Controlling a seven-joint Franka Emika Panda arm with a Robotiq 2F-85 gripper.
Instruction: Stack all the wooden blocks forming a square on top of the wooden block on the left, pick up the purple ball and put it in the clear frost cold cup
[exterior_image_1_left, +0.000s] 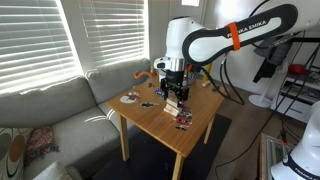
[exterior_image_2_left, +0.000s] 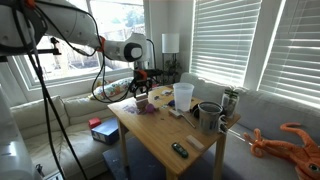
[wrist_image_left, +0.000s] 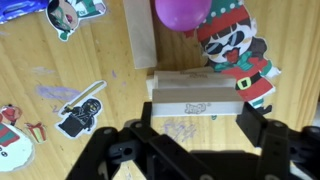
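A grey fabric sofa (exterior_image_1_left: 60, 120) sits hard against the square light-wood table (exterior_image_1_left: 165, 128). The white robot arm (exterior_image_1_left: 215, 40) bends down over the table's far half.

Only an exterior view shows the whitish frosted plastic cup (exterior_image_2_left: 183, 95). It stands upright near the table's far edge, well apart from the gripper (exterior_image_2_left: 141, 92).

The wrist view shows the small things best. A pale plain-wood block (wrist_image_left: 195, 92) lies flat and crosswise, with a black finger at each of its ends. The jaws are spread wide, but they pinch it.

Just beyond that block, a second pale wood block (wrist_image_left: 140, 35) lies lengthwise, and the round pink-purple ball (wrist_image_left: 180, 10) sits beside it (half cut off by the frame). An elf sticker (wrist_image_left: 242, 60) lies flat by the first block's end.

The table's near half is mostly bare.
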